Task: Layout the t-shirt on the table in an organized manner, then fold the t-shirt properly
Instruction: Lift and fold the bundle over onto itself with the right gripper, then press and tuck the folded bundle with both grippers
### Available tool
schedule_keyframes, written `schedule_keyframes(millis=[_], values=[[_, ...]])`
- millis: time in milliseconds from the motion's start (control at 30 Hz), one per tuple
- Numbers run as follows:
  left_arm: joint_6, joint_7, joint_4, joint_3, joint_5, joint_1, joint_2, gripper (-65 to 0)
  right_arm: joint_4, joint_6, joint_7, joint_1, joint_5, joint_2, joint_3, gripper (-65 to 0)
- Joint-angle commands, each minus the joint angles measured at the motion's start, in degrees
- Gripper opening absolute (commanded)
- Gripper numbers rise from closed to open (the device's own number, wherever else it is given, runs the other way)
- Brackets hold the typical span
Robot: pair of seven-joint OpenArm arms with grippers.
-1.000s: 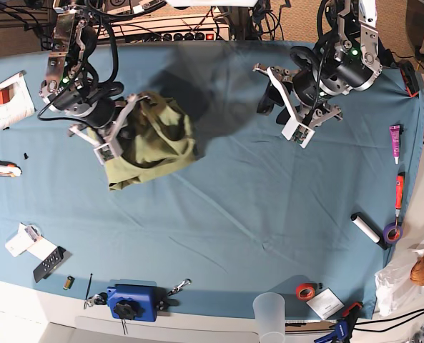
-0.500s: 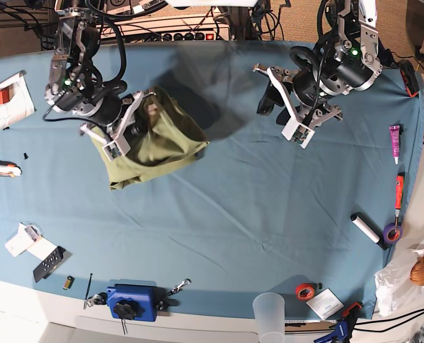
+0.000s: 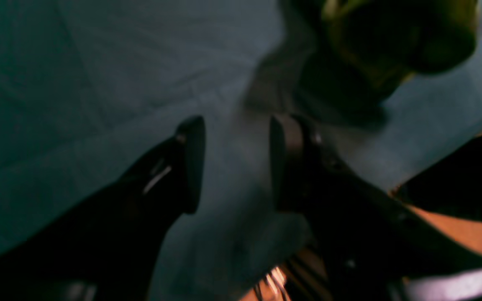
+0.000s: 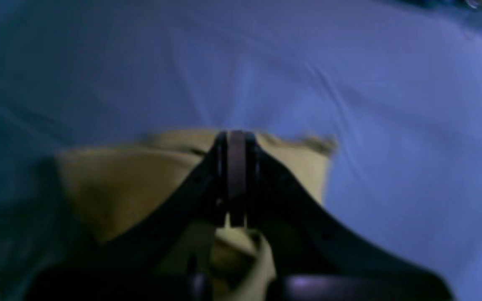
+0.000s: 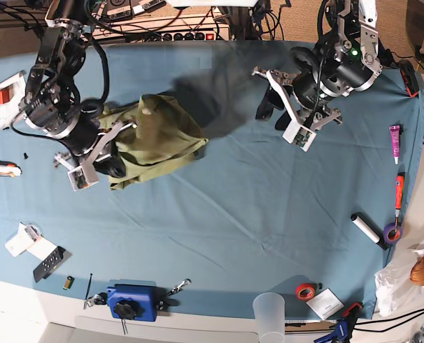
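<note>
Right end effector [image 4: 236,184] is shut and empty above the bunched t-shirt [image 5: 158,136]; left end effector [image 5: 287,107], part open and empty, hovers well apart across the desk [image 5: 254,229].

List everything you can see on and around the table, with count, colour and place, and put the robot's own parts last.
olive-green cotton t-shirt: one, bunched, left of centre
teal-blue cloth-covered table: one, fills the view
blue clamp-like tool: one, front edge
translucent plastic cup: one, front edge
red tape roll: one, front right
white cylinder: one, right side
orange-handled tool: one, right edge
white card with red patch: one, far left
black remote: one, front left
right gripper: shut, empty, above the t-shirt
left gripper: open, empty, above bare cloth
</note>
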Motion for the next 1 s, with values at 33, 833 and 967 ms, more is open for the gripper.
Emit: schedule_keyframes(millis=[33,833,967], values=[[-2.8,-3.6,0.7,-0.1,-0.8,-0.5,-0.1,-40.8,-3.2,0.1,3.0,1.8,0.3,0.5,0.2,-65.0],[-12.0,-6.8,-6.6,4.2,-9.1,-5.8,2.4,-40.8,-11.1,4.8,0.8,10.4,9.5,-0.3,10.0,-65.0],[-12.0,-6.8,-6.6,11.5,-5.7,-8.2,2.4,-40.8,-10.9,3.1,0.8,10.3,2.4,-0.3,14.5,-65.0]])
